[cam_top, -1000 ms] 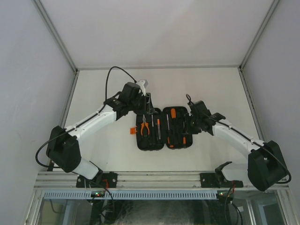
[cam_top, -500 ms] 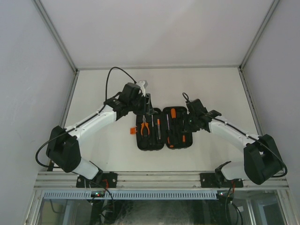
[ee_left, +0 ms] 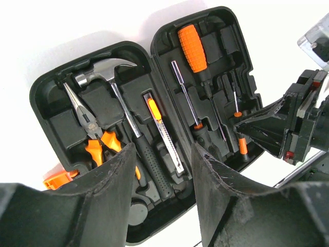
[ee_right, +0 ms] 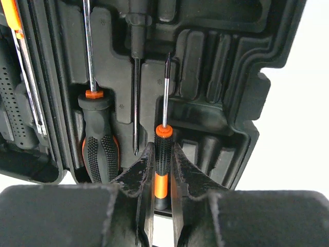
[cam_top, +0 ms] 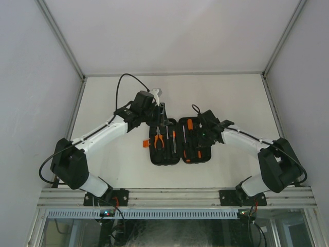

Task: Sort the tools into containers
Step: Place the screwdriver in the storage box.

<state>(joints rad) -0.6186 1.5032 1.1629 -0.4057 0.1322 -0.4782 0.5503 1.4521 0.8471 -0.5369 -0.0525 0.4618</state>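
Orange-banded and slim, the screwdriver (ee_right: 163, 133) looks light and stiff; right tool (ee_right: 162, 149) pinches its ribbed handle, left tool (ee_left: 162, 154) spread.

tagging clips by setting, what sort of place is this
Likely a robot test cell, not a workshop: plain white walls enclose a white table, an aluminium rail runs along its near edge, and a tool case lies open mid-table.
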